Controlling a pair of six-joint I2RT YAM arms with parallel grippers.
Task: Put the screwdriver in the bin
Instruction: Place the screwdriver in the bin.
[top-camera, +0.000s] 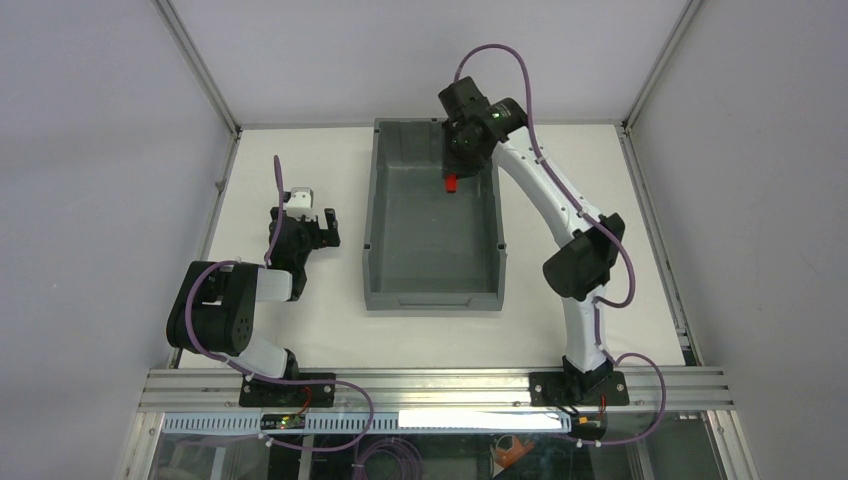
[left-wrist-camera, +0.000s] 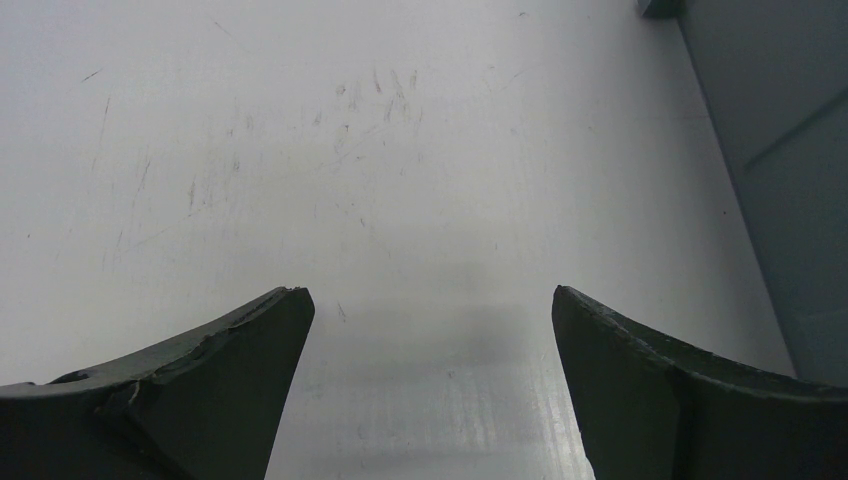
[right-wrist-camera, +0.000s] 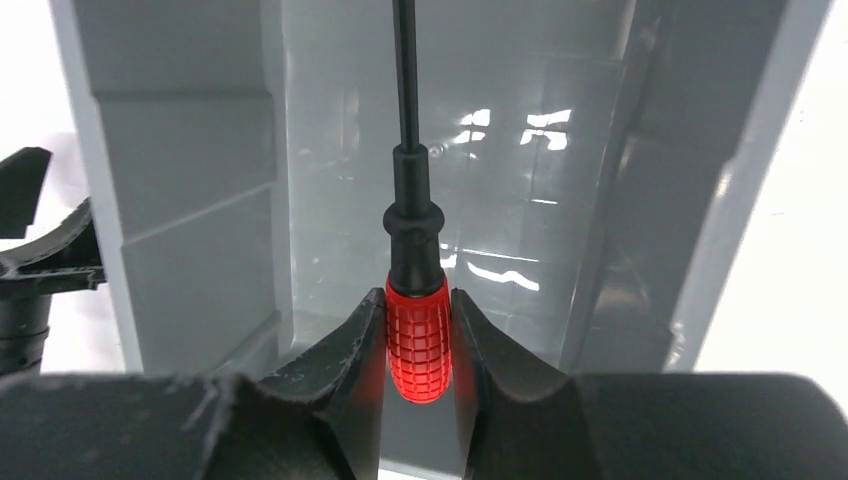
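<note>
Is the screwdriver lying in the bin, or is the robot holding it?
Held: the right gripper pinches the screwdriver by its red handle, over the bin.

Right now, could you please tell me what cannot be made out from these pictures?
1. The screwdriver tip: right wrist view, cut off by the top edge.
2. Its shaft: top view, too thin to make out below the right jaws; only red shows.
3. The bin: left wrist view, only an outer wall, cut by the right edge.

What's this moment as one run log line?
right gripper: fingers shut on screwdriver, over bin | left gripper: fingers open, empty, above table | next: release
</note>
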